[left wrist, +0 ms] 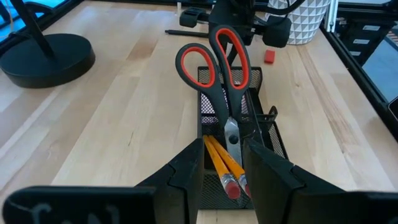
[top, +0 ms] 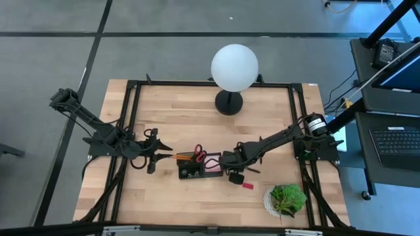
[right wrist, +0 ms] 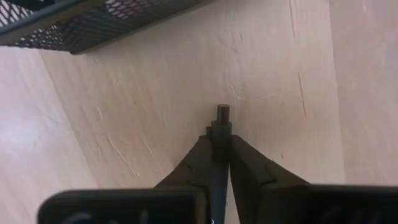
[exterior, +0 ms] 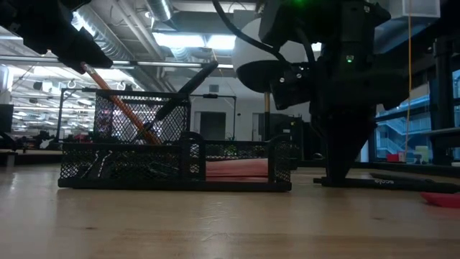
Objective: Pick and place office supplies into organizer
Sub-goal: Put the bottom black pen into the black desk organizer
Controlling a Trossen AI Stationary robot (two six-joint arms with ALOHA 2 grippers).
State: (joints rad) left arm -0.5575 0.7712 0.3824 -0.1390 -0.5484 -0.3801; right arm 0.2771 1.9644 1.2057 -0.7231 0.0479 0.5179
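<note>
The small black item (right wrist: 222, 122) lies on the worktop (right wrist: 286, 74) just beside the organizer (right wrist: 81, 25), on its right-arm side. It is dark, narrow and long; its body shows beyond the fingertips, so it can be told to be a pen or marker. The right gripper (right wrist: 222, 134) stands over it, pointing down, its fingers clenched on the item.

The step in hand is judged to be the pick of this item. The next move calls for a straight lift clear of the worktop, then a short travel over the organizer's mesh wall to a free compartment before release.

The organizer (top: 197, 172) is a low black mesh tray. It already holds the red-handled scissors (left wrist: 217, 59), two orange pencils (left wrist: 219, 163) and a pink pad (exterior: 237, 168). A small red eraser (top: 247, 185) lies on the worktop near the potted plant (top: 287, 198).

The left gripper (left wrist: 222, 171) hovers beside the organizer's opposite end, fingers parted and grasping nothing.
</note>
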